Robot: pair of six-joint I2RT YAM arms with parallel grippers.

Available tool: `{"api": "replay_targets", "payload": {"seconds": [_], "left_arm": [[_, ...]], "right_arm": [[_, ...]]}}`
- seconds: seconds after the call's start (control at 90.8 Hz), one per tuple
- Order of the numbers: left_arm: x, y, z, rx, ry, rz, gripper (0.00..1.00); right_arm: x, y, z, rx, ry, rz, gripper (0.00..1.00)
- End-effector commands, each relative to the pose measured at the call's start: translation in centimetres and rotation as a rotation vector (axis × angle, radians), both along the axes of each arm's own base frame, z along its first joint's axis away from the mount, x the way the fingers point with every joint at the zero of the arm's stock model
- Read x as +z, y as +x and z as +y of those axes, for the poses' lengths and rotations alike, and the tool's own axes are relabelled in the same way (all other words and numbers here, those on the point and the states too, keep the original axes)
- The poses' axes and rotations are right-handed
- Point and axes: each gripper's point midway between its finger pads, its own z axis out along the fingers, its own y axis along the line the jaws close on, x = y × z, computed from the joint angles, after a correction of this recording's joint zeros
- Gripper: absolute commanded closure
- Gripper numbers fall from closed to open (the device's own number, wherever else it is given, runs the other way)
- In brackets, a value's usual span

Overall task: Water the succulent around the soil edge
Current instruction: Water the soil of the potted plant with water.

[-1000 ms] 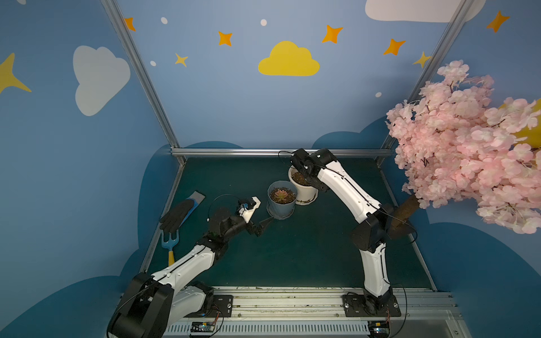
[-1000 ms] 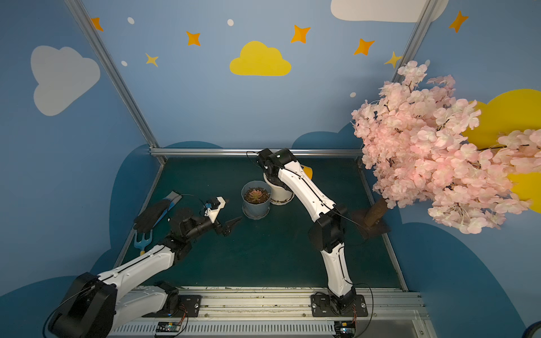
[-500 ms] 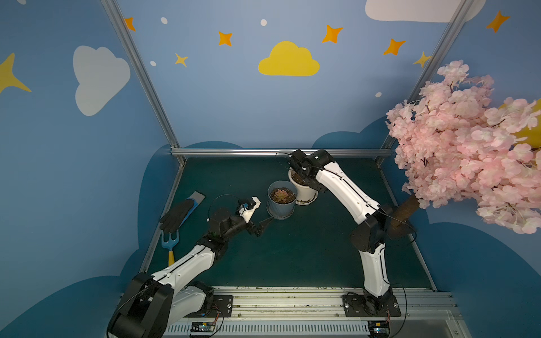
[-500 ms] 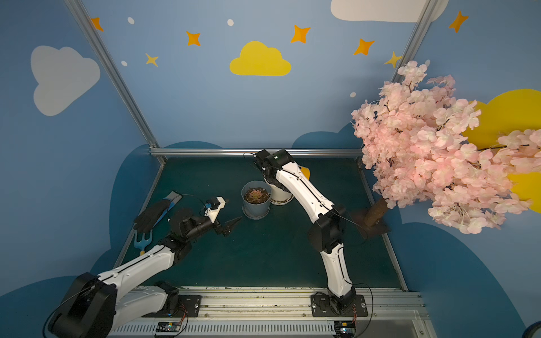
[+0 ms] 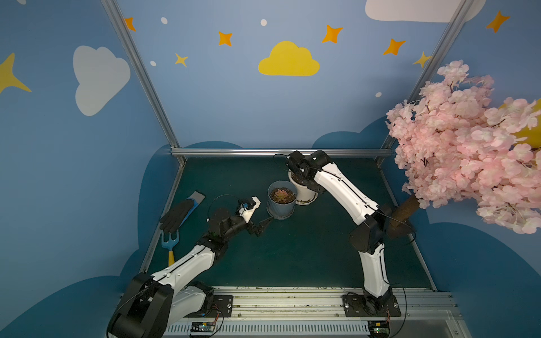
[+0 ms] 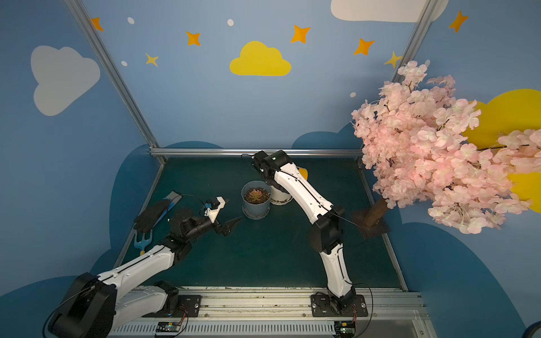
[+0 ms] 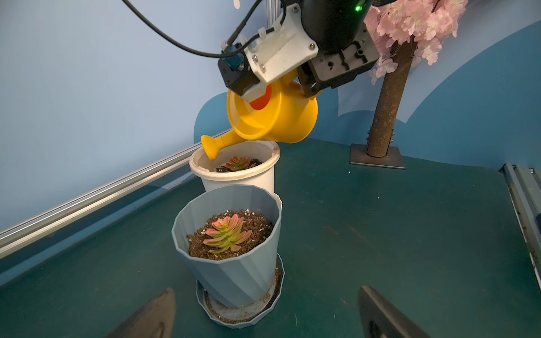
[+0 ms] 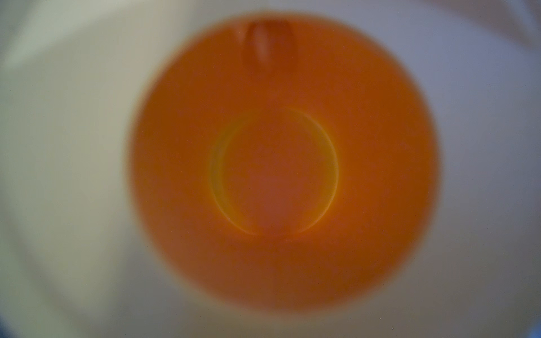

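The left gripper sits low over the dark green table mat, on the near side of the blue-grey faceted plastic pot. Its fingers are spread fully apart and hold nothing. They are near the pot's ribbed saucer but apart from it. The pot stands upright in the saucer and holds brown soil with a pink-and-green rosette succulent at its centre.

Left of this pot and well apart from it lie a black-and-blue work glove and a blue hand fork with a yellow handle.

Just behind the pot stands a white round plastic pot with a second small succulent. Contact between the two pots cannot be confirmed.

A yellow plastic watering can hangs tilted above the white pot. Its long axis slopes from the handle down to the spout, which points downward just inside the white rim, over the soil edge. The right gripper is clamped on the handle at the raised end, and the can body hangs below the fingers. In both top views the right arm hides most of the can. The right wrist view shows only a blur of the can's orange interior.

Far right of the blue-grey pot stands a pink artificial blossom tree.
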Motion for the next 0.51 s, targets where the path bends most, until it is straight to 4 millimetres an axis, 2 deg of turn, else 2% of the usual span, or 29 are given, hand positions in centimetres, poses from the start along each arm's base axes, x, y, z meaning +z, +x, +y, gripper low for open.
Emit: {"api": "replay_targets", "payload": {"seconds": [0.0, 0.496], "left_arm": [[0.72, -0.25, 0.06, -0.007, -0.023, -0.019, 0.0], [0.61, -0.24, -0.01, -0.011, -0.026, -0.013, 0.0]], "right_arm": [[0.55, -0.37, 0.19, 0.006, 0.009, -0.018, 1.0], [0.56, -1.25, 0.48, 0.027, -0.008, -0.009, 1.0]]}}
